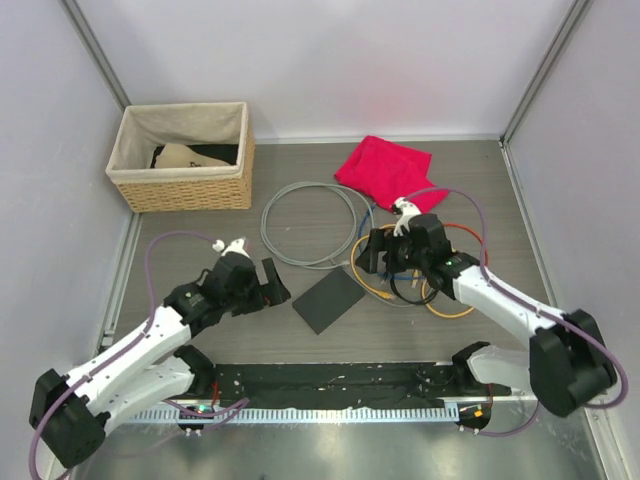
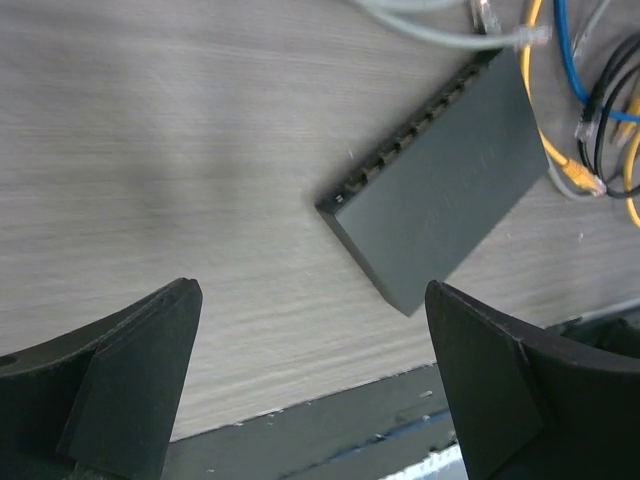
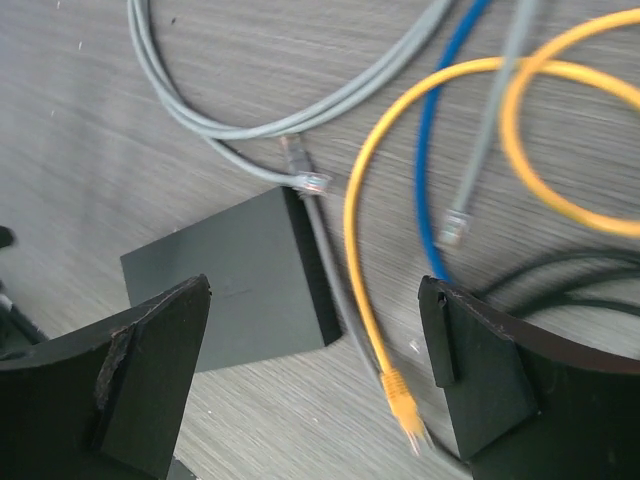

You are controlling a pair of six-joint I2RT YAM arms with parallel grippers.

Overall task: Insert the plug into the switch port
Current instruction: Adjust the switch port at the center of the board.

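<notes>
Left gripper hovers above the counter with its jaws spread wide and nothing between them. In its wrist view the left gripper frames bare counter, with the switch just to the right of it.

Right gripper likewise stands with jaws fully apart and holds nothing. Seen from its wrist camera, the right gripper hangs over a corner of the switch and over the yellow plug, which lies flat on the counter beside the switch.

The switch lies flat at the centre of the counter, between the two grippers and turned at an angle. A row of small sockets runs along one long edge. A grey plug rests against another edge of the switch.

Loose yellow cable, blue cable and black cable lie tangled right of the switch. A grey cable coil sits just beyond it. Farther back lie a red cloth at right and a wicker basket at far left.
</notes>
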